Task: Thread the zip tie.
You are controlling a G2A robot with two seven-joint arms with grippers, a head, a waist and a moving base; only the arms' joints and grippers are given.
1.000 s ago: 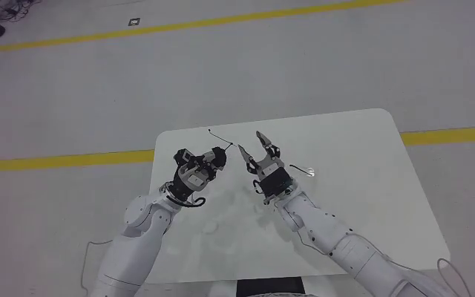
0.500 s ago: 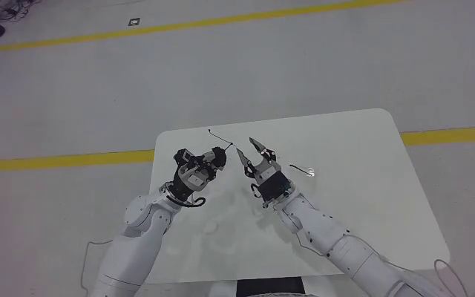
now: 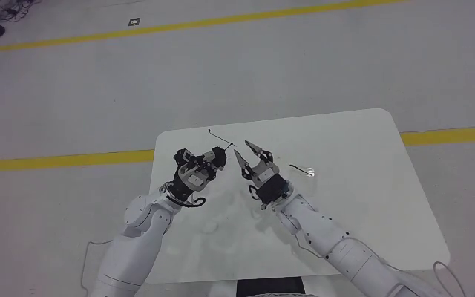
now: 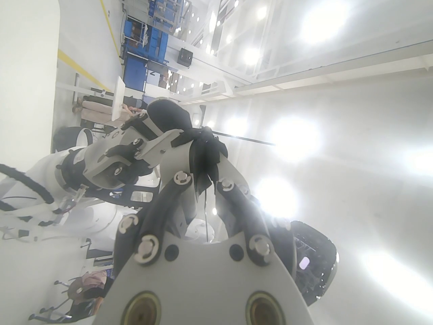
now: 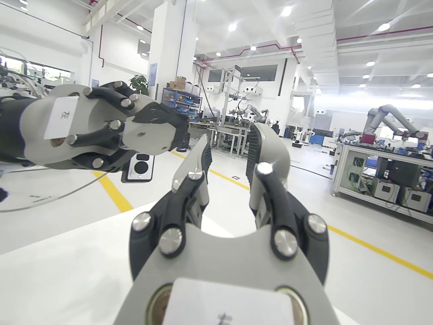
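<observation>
From above: a white tabletop (image 3: 356,148) with rounded corners, on a grey floor crossed by yellow lines (image 3: 74,160). Over the tabletop's far-left part, both arms raised and turned toward each other. Left pincer (image 3: 217,157) clamped tight on one end of a black zip tie (image 3: 220,138), the thin tail slanting away from the robot and leftward. Right pincer (image 3: 246,148) just beside it, fingers spread, nothing between them, tips near the left pincer's tip but apart from it. Farther right, flat on the tabletop and well apart from both arms, a thin dark strip (image 3: 300,169) with a pale end; too small to name more closely.

From the left wrist: own fingers (image 4: 233,174) pressed together at their black-covered tips on the thin zip tie (image 4: 203,157), its straight tail poking out sideways against the bright ceiling. Close behind, belonging to the right pincer, one grey finger (image 4: 159,145) with a black pad almost at the clamped tie; touching or not, impossible to tell. White tabletop (image 4: 27,35) along one side.

From the right wrist: own two fingers (image 5: 264,157) parted by a wide, empty gap. Left pincer (image 5: 179,125) reaching in from the side, black pads shut together, just beside the nearer finger's tip. Zip tie itself hard to pick out against those black pads. Tabletop (image 5: 67,255) below, a yellow line on the floor beyond, workbenches (image 5: 372,170) in the hall behind.
</observation>
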